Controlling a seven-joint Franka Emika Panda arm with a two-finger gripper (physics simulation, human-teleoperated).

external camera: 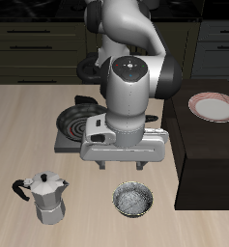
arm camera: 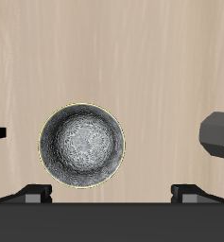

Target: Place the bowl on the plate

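Approach to the bowl [external camera: 132, 201]

Your pincer [external camera: 136, 170] hangs open and empty above it; centre one finger over the rim, descend straight, then carry to the plate [external camera: 213, 106].

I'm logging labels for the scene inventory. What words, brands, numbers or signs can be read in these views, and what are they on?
None: no readable text in either view.
The bowl, plate, moka pot and gripper carry no lettering.
The frying pan shows only a dark spiral pattern, not a sign.
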